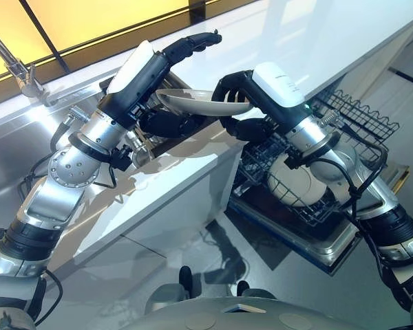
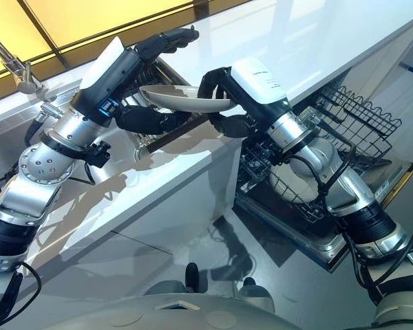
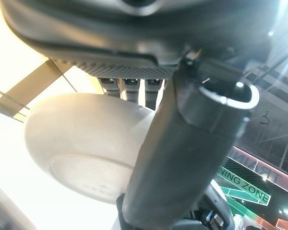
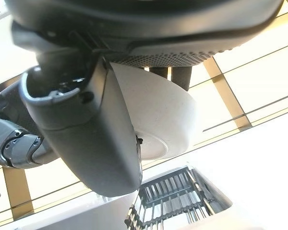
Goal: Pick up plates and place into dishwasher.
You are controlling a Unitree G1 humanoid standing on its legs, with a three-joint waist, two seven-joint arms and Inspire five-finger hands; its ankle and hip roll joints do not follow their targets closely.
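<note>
A shallow, pale cream ceramic plate (image 1: 205, 102) hangs in the air above the white counter (image 1: 310, 48), level with its front edge, and only your right robot hand holds it. Your left robot hand (image 1: 166, 89) is open around the plate's left rim: its upper fingers reach out straight over the top, while the dark fingers below it curl under the dish. Your right robot hand (image 1: 246, 103) takes the opposite rim, fingers hooked over the top and thumb tucked beneath, so the plate is pinched by that hand only. In the left wrist view the plate's rounded underside (image 3: 86, 153) sits past the thumb, in front of the finger row; in the right wrist view the same underside (image 4: 158, 120) shows behind the thumb.

Below and to the right of the plate, the open dishwasher's dark wire rack (image 1: 344, 130) is pulled out over the lowered stainless door (image 1: 316, 240), and one white dish (image 1: 299, 180) already rests in it, partly hidden behind your right forearm. To the left, a steel sink basin (image 1: 27, 148) is set into the counter, with a chrome tap (image 1: 17, 65) rising at its back edge.
</note>
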